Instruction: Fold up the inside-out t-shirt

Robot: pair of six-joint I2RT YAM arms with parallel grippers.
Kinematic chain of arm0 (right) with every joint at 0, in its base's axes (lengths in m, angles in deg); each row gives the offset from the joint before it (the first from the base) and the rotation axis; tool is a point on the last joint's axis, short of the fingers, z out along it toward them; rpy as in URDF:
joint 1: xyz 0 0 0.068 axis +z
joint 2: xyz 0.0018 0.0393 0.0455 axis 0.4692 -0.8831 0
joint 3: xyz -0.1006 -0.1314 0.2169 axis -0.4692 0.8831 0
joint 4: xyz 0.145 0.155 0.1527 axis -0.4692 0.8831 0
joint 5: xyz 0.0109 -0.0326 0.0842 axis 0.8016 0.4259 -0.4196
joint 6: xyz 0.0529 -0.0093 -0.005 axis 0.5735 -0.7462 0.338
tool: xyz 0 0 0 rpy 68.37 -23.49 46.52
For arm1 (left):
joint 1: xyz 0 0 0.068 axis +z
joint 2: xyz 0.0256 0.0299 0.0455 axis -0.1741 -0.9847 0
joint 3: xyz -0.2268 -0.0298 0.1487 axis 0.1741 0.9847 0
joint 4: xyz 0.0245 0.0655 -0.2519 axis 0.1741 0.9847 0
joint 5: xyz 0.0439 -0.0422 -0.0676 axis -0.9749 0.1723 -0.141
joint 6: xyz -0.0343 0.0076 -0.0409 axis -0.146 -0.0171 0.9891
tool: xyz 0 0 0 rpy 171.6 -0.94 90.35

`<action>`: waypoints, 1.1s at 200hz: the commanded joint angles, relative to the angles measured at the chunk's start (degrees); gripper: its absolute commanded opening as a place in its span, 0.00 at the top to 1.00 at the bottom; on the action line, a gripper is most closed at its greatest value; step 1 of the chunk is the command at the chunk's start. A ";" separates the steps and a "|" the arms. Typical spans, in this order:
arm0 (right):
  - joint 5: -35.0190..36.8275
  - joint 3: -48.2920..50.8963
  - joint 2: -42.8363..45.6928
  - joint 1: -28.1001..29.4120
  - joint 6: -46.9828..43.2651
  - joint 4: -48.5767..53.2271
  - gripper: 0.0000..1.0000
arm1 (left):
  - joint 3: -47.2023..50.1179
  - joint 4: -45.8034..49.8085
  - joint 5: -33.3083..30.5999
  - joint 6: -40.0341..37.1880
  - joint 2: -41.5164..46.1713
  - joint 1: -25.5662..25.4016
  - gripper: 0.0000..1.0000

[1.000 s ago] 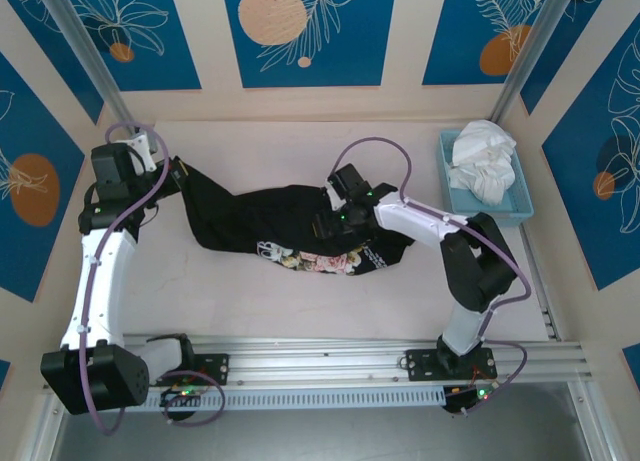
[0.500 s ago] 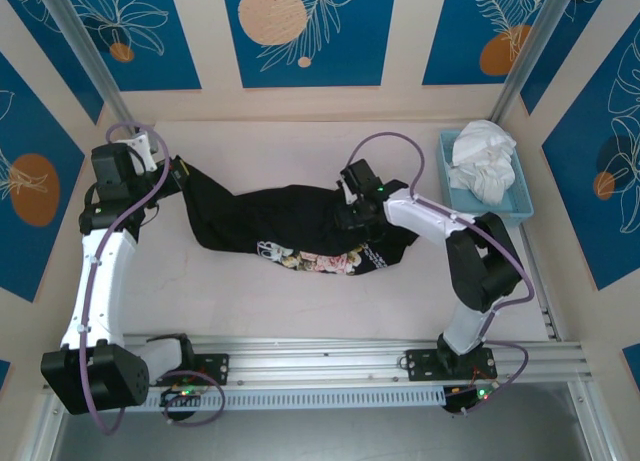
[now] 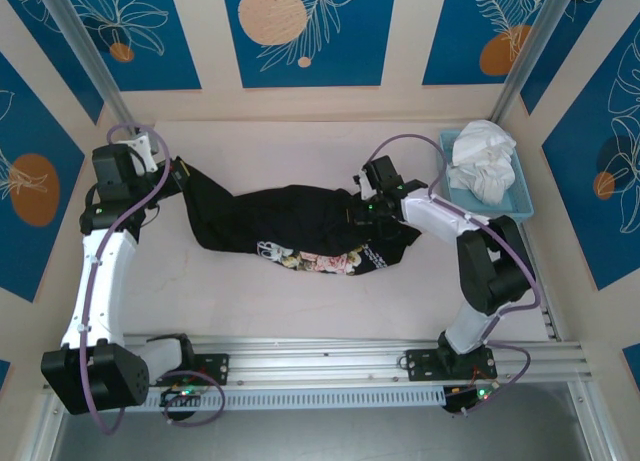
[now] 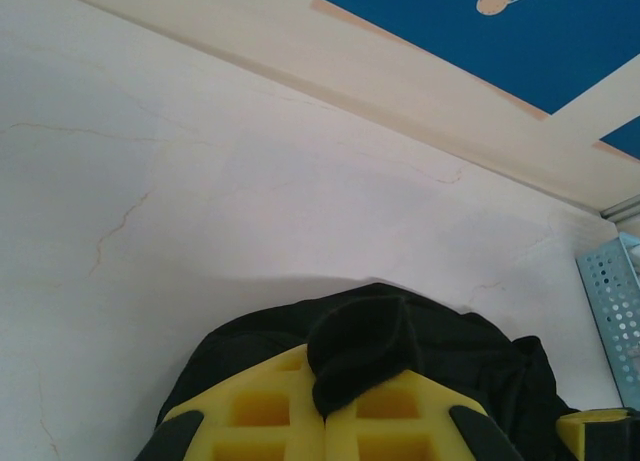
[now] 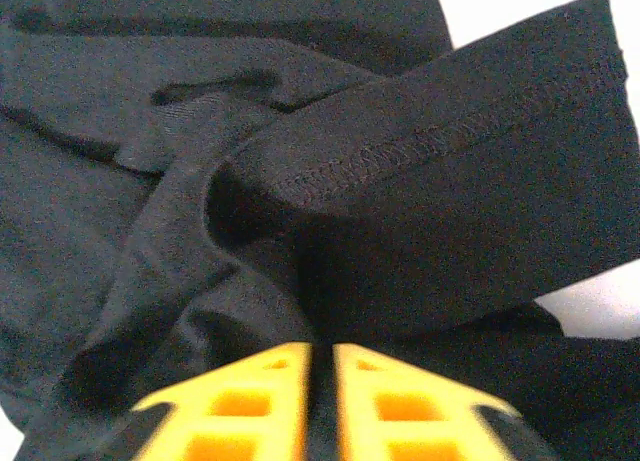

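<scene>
Black cloth t-shirt (image 3: 285, 221) strung out between both claws on table (image 3: 300, 311). Since a second ago: right claw (image 5: 322, 366) shifted away from left claw (image 4: 324, 406), jaws narrowed to near-closed over cloth beside stitched hem; left claw unchanged, clamped tight on bunched cloth. Floral patch (image 3: 325, 262) partly tucked under, nearside of right claw; lettering illegible. Table pale, hairline-cracked. Blue leaf-print wall panels (image 3: 300, 31). Blue basket (image 3: 446, 176) holding white garment (image 3: 482, 161) outboard of right claw.
</scene>
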 commanded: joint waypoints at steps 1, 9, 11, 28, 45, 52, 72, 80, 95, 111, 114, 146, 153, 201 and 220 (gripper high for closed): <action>-6.72 1.65 2.16 -0.40 3.60 -2.43 0.70 | 0.37 -2.10 1.79 0.89 0.86 0.60 1.00; -8.16 2.01 2.01 -0.37 4.93 -3.36 0.64 | 0.38 -2.24 1.98 0.99 0.79 0.57 1.00; -8.42 2.09 1.92 -0.38 5.17 -3.50 0.63 | 0.50 -2.25 2.05 1.04 0.79 0.59 1.00; -9.10 2.41 1.02 -0.13 6.88 -4.58 0.57 | 0.70 -2.58 2.36 1.18 0.76 0.60 1.00; -8.75 2.24 -0.01 0.29 7.64 -4.96 0.54 | 0.70 -2.57 2.66 1.18 0.61 0.55 1.00; -8.76 2.08 -0.44 0.45 7.87 -5.03 0.55 | 0.65 -2.56 2.76 1.16 0.61 0.60 1.00; -8.49 1.65 -1.13 0.67 8.22 -5.07 0.63 | 0.73 -2.56 2.85 1.09 0.70 0.60 1.00; -8.28 1.71 -1.08 0.68 8.26 -5.01 0.71 | 0.80 -2.58 2.91 1.18 0.75 0.54 1.00; -7.48 2.01 -0.33 0.67 8.03 -4.73 0.83 | 0.72 -2.53 2.95 1.09 0.86 0.55 1.00; -7.21 2.53 1.39 -0.04 7.33 -4.71 0.92 | 0.61 -2.53 2.81 1.09 0.87 0.60 1.00; -7.31 2.70 1.89 -0.19 7.04 -4.83 0.93 | 0.61 -2.57 2.85 1.09 0.87 0.60 1.00; -13.49 4.00 10.40 -4.14 2.73 -7.52 1.00 | -0.39 -1.99 3.57 1.69 0.87 0.56 1.00; -16.61 4.00 12.48 -5.57 1.95 -8.32 1.00 | -0.91 -1.70 3.86 1.91 0.87 0.60 1.00; -38.79 -0.59 19.86 -16.64 0.07 -13.89 1.00 | -6.66 -1.83 3.65 5.41 -0.18 1.68 1.00; -43.46 -2.66 21.68 -20.45 1.96 -17.26 1.00 | -11.11 -1.98 4.49 7.65 -1.55 2.99 1.00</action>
